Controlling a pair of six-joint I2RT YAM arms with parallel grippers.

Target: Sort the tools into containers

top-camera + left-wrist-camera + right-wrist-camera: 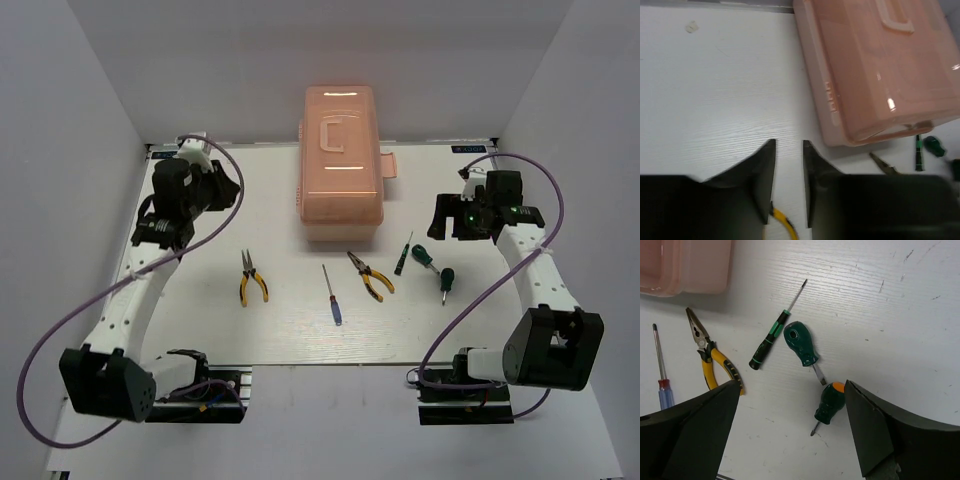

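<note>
The peach-pink toolbox (340, 150) stands shut at the back middle of the table, its containers hidden under the lid. In front of it lie yellow-handled pliers (252, 280), a blue-handled screwdriver (331, 295), a second pair of pliers (370, 275), a slim green-and-black screwdriver (403, 255) and two stubby green screwdrivers (424, 257) (446, 280). My left gripper (789, 145) hovers left of the toolbox (880, 70), jaws partly open, a yellow pliers handle showing on the table between them. My right gripper (791, 387) is wide open above the orange-capped stubby screwdriver (830, 402), holding nothing.
White walls close in the table on the left, back and right. The toolbox's latch tab (389, 166) sticks out on its right side. A purple cable (60, 320) loops beside each arm. Both arm bases sit at the near edge.
</note>
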